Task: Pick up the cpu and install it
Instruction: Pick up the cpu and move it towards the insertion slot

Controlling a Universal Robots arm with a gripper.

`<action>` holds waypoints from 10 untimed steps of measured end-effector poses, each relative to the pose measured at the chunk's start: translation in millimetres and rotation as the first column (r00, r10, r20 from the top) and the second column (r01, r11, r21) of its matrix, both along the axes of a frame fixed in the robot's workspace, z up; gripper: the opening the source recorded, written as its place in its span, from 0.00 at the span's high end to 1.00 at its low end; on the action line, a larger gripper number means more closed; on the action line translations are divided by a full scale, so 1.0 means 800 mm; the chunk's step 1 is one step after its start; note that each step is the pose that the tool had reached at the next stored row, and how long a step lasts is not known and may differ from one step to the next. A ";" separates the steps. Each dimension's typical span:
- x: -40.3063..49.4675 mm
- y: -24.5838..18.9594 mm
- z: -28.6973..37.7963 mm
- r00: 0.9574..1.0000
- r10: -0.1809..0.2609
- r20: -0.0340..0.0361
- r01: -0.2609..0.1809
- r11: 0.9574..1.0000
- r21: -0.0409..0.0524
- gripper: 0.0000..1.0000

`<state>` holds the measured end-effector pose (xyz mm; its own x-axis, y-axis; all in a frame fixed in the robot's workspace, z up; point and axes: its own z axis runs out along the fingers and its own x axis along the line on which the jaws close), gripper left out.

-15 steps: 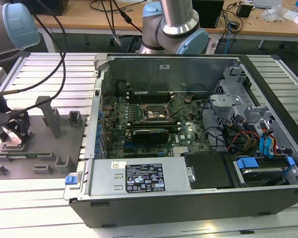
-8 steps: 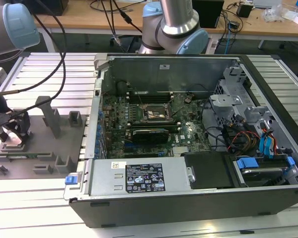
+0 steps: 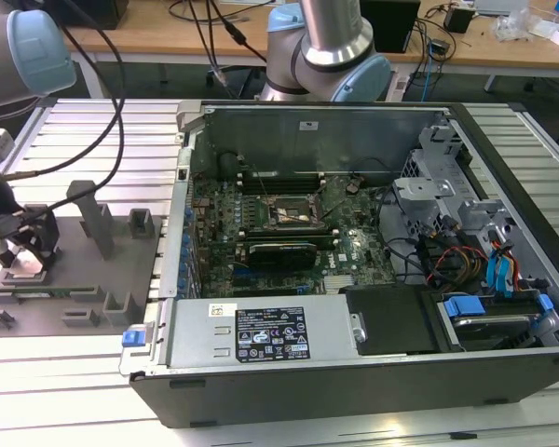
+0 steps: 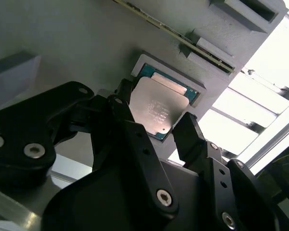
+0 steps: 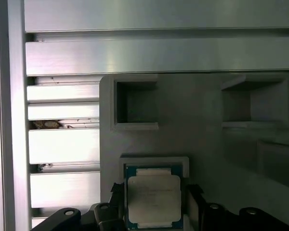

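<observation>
- One cpu [image 5: 154,199] is seen lying flat, silvery top up, in a square nest [image 5: 154,160] of the grey tray [image 3: 93,270].
- That tray is set on the slatted bench [image 3: 74,372] at the far left of the exterior view, just beside the open case [image 3: 354,372].
- Both wrist views show the tool [image 4: 153,108] lowered astride the cpu, close against two opposite edges. Whether the chip is already pinched or only flanked cannot be told.
- The step in hand is judged to be the grasp in the nest.
- For a sound grasp, the tool should be kept centred, so that both edges are met together and the chip is not pushed against the nest wall.
- Pressure is best taken on the darker rim and kept light, since the part looks thin.
- The chip should be held level; a tilt could jam a corner in the nest.
- The socket [image 3: 293,212] sits mid-frame in the exterior view, well apart from the tool.
</observation>
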<state>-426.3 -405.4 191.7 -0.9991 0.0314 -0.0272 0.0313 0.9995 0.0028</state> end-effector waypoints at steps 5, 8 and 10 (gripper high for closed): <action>0.000 0.0000 -0.0042 1.000 0.006 0.000 -0.006 1.000 0.000 0.38; 0.000 0.0000 -0.0043 1.000 0.006 0.000 -0.006 1.000 0.000 0.38; 0.000 0.0000 -0.0043 1.000 0.006 0.000 -0.006 1.000 0.000 0.38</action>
<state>-426.2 -405.4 188.3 -0.9993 0.0256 -0.0272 0.0256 0.9997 0.0028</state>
